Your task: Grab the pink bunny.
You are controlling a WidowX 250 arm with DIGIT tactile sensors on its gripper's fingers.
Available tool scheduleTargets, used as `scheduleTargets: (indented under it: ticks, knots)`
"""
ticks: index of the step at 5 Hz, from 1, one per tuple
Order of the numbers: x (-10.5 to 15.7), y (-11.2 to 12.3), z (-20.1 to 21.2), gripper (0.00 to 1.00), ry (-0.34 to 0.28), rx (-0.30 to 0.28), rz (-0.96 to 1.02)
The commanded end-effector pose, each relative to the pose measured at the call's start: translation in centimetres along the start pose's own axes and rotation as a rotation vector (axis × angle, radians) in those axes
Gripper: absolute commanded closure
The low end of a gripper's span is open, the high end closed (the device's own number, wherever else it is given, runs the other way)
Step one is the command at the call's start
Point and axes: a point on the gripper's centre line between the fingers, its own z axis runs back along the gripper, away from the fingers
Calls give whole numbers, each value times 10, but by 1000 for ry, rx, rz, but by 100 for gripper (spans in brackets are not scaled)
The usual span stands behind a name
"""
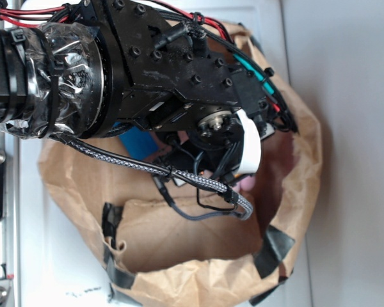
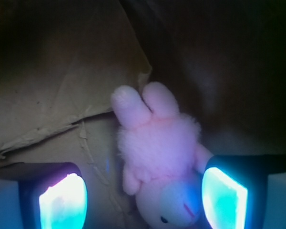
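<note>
Between my wide-open, empty gripper lies the pink bunny, nearer my right finger, legs pointing away along the paper bag floor.

1. A white table carries everything; its pale top shows bare on the right side.
2. A crumpled brown paper bag lies directly on it, mouth open, rim patched with black tape.
3. On the bag's creased paper floor lies the pink bunny, face down toward the wrist view's bottom edge, legs pointing up
</note>
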Motion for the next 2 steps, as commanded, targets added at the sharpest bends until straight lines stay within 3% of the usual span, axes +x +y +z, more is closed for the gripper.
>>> scheduleTargets:
  ticks: [1, 2]
  knots:
    - [6, 11, 0, 0, 9, 31, 6]
    - [10, 6, -11, 0, 20, 16, 0]
